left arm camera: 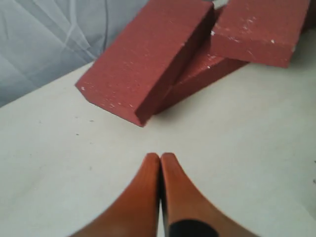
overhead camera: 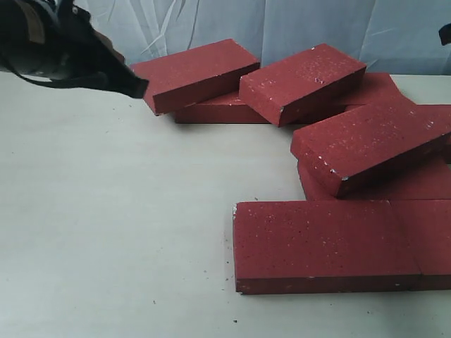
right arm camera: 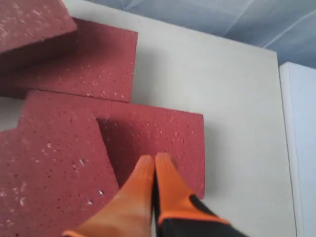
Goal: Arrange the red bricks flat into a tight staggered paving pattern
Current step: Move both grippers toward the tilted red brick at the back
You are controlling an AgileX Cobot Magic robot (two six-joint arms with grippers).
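Bricks [overhead camera: 320,246], red pavers, heaped from 12 to 4 o'clock on table [overhead camera: 113,232]. Left gripper [left arm camera: 160,159] pressed together at 10 o'clock; right gripper [right arm camera: 154,159] pressed together over a brick.

You have a pale, off-white table [overhead camera: 106,232] carrying everything. Flat on it at the near right lies a front brick [overhead camera: 317,239], with a second brick [overhead camera: 433,236] butted against its right end, tops level. Behind them, a partly covered flat brick [overhead camera: 423,184] rests on the surface. Near the back edge a low brick [overhead camera: 211,110] also lies flat. A tilted brick [overhead camera: 194,74] meets the table only along its lower left edge, propped on the low one. Small dark crumbs [overhead camera: 199,269] dot the bare area in front.
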